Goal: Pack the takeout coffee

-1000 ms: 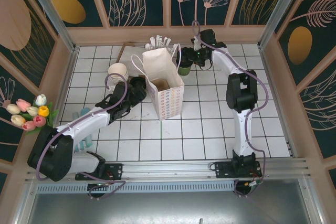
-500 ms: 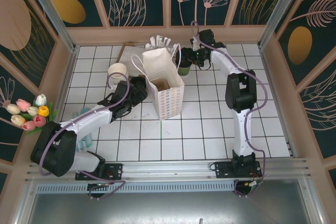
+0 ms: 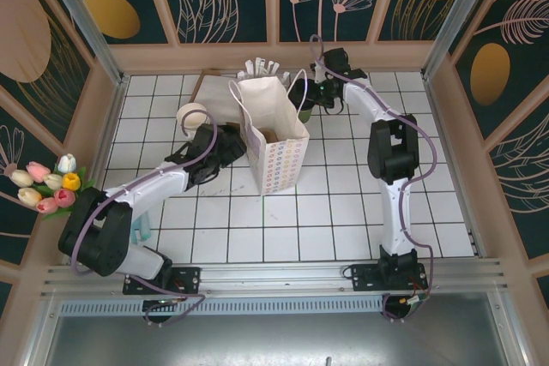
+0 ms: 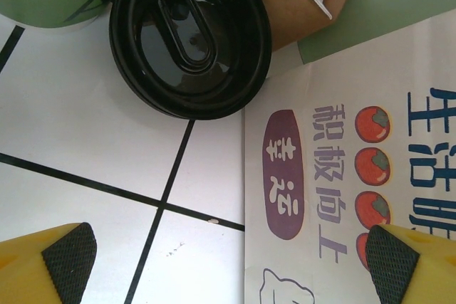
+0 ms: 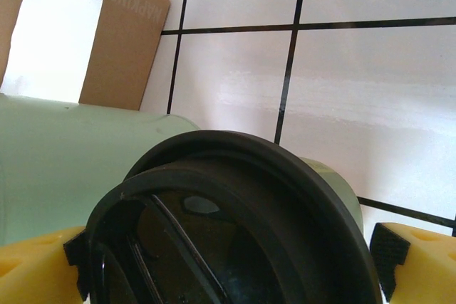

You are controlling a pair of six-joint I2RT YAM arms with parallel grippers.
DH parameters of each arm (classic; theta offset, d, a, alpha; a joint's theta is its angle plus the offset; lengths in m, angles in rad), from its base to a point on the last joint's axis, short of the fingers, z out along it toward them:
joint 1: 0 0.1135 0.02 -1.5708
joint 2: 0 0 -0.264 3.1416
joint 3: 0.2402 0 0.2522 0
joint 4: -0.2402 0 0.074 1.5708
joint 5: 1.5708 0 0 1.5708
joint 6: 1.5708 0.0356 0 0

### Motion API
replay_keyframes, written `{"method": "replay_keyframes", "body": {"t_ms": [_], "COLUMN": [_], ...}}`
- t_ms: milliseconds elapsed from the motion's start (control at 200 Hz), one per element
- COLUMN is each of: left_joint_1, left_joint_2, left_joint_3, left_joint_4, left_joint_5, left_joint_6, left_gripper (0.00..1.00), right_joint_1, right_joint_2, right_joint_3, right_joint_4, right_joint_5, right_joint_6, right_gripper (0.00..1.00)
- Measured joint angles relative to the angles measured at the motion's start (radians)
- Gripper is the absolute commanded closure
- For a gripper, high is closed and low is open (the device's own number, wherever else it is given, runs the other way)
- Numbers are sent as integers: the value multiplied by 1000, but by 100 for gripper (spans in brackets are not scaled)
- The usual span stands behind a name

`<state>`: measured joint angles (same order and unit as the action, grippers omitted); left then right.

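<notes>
Right tool around takeout coffee, grip unclear; left tool released beside paper bag.

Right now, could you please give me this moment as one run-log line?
right pincer: around coffee cup, grip unclear | left pincer: open, beside paper bag | cup: not yet in bag

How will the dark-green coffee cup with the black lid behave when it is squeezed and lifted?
The takeout coffee has a paper-looking wall, so a hard squeeze may dent it. Its black lid looks glossy, probably slippery; gripping the wall seems safer. The lid hides the fill, so its weight cannot be judged.
</notes>
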<state>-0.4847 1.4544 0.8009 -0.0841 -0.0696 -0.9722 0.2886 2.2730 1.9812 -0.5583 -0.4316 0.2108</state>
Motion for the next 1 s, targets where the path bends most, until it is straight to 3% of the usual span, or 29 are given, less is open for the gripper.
{"method": "replay_keyframes", "body": {"t_ms": [110,330,1001], "left_joint_1": [0,0,10], "left_joint_2": [10,10,-133], "left_joint_3": [15,24,9], "left_joint_4": [-17,-44,-115], "left_joint_5": [2,-34,-254], "left_joint_6": [3,-5,-43], "left_gripper": [1,1,1], "right_joint_1": [4,7,-6], "right_joint_2": [-1,-43,-528], "right_joint_3": [0,-50,-602], "right_joint_4": [1,5,35], "right_joint_5": [5,41,74], "right_joint_6": [-6,-8,3], "right_gripper": [15,17,18]}}
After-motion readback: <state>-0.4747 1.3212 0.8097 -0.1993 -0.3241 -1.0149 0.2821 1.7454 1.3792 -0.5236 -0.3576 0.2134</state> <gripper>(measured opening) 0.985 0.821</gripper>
